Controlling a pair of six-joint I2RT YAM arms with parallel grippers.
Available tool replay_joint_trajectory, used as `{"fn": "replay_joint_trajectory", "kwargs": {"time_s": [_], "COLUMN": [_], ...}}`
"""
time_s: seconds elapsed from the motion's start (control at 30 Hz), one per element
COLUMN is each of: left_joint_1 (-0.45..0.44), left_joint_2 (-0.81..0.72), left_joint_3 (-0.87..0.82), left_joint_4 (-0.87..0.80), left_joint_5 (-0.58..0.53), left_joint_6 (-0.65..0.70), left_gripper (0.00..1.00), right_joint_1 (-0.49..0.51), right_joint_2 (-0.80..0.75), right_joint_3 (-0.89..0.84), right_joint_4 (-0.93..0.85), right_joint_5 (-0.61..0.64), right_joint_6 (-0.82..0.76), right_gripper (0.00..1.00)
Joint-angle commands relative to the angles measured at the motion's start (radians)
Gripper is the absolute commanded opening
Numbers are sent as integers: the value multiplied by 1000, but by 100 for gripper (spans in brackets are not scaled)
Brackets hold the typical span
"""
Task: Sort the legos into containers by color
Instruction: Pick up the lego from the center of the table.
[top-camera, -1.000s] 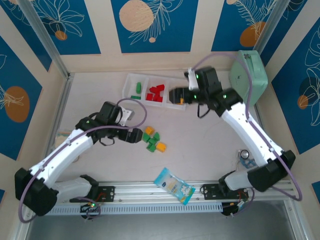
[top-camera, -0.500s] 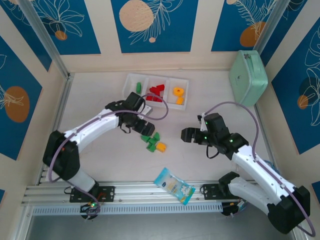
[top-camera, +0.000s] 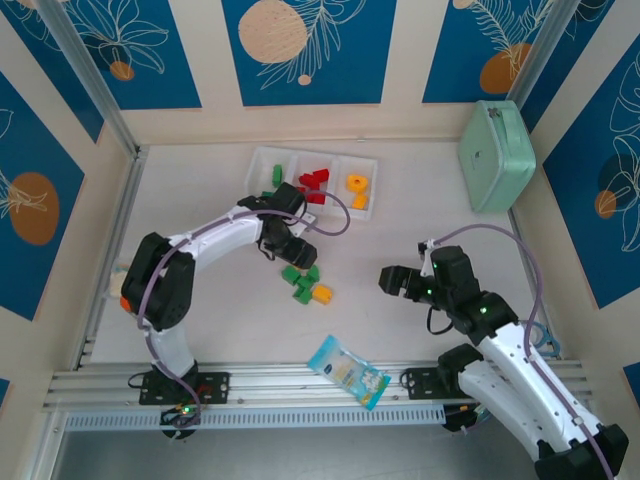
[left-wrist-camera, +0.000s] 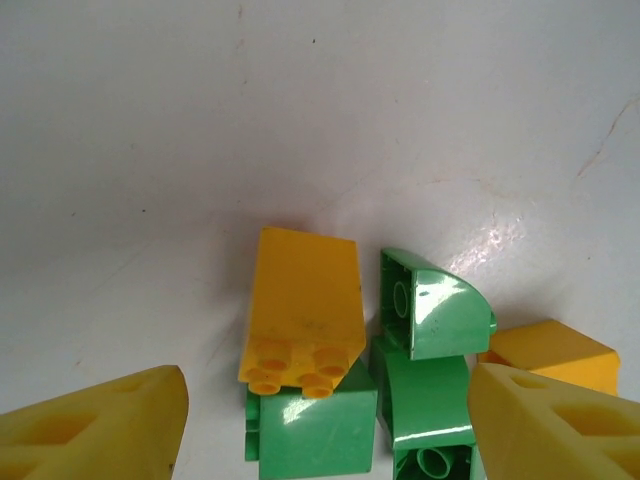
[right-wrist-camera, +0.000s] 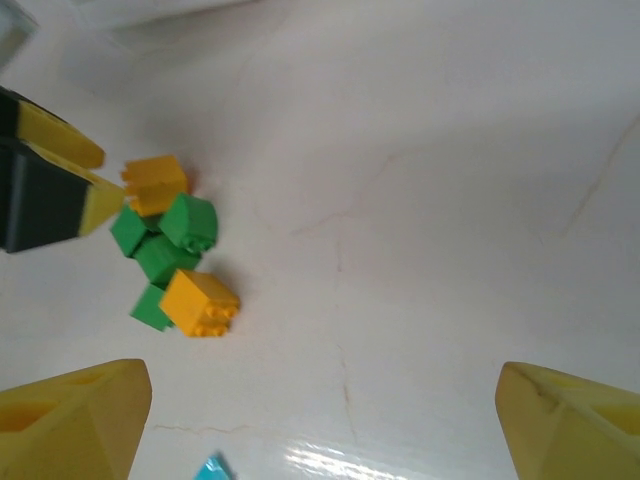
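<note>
A small pile of legos (top-camera: 306, 283) lies mid-table: green bricks and two yellow ones. My left gripper (top-camera: 301, 260) hangs right over the pile's far end, open. In the left wrist view its yellow fingers (left-wrist-camera: 100, 425) flank a green brick (left-wrist-camera: 315, 435) and a second green brick (left-wrist-camera: 430, 400). A yellow sloped brick (left-wrist-camera: 303, 310) lies just beyond them. The white three-compartment tray (top-camera: 338, 165) holds green, red and orange pieces, left to right. My right gripper (top-camera: 384, 279) is open and empty, right of the pile (right-wrist-camera: 170, 250).
A blue-and-white snack packet (top-camera: 348, 372) lies near the front rail. A mint-green case (top-camera: 497, 155) stands at the back right. Bare table stretches between the pile and my right gripper.
My right gripper drew back from the tray's orange compartment to mid-table right. The left gripper swung onto the pile's far end and its jaws have narrowed.
</note>
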Motion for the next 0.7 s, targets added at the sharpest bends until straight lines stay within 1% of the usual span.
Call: {"fn": "replay_joint_trajectory", "kwargs": {"time_s": [0.0,0.2,0.33,0.43,0.67], "left_joint_1": [-13,-15,-15,-12,-11], "left_joint_2": [31,64,83,104,133], "left_joint_3": [47,52,54,59,59], "left_joint_4": [-19,-28,-34,-63,-66], "left_joint_5": [21,-9,-28,-78,-43], "left_joint_6": [27,24,36,54,67], "left_gripper": [72,70,66,64,53], "right_joint_1": [-5,-16,-24,-25,-27], "right_joint_2": [-35,-19,-13,-12,5], "right_joint_3": [-45,-48,-54,-57,-51], "right_joint_4": [-18,-6,-1,8,8], "right_joint_5": [-44,-43,-44,-46,-34], "right_joint_6": [10,-1,1,-5,-9], "right_gripper": [90,92,92,92,92]}}
